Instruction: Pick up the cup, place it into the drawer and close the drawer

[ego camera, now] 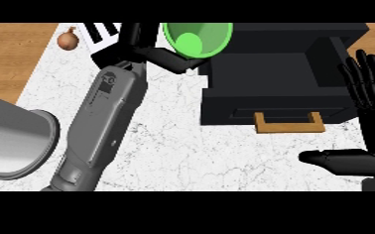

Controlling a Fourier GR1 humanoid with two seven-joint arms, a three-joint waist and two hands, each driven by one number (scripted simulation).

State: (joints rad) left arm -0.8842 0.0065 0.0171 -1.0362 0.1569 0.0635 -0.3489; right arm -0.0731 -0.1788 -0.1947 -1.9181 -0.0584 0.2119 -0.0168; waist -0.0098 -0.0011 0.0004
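Cup (198, 39), green, tilted w/ opening toward the camera, held at upper centre by left hand (157, 54); thumb curled on its lower rim, fingers mostly hidden behind it. Cup sits just left of the black drawer (275, 87), which is open, wooden handle (289, 123) at front; cup's right edge overlaps drawer's left wall. Right hand (359, 89) at right edge, fingers straight & spread, partly cut off. Onion (68, 39) top left. Grey pan (26, 141) at left, cut off. White marble counter (190, 153).
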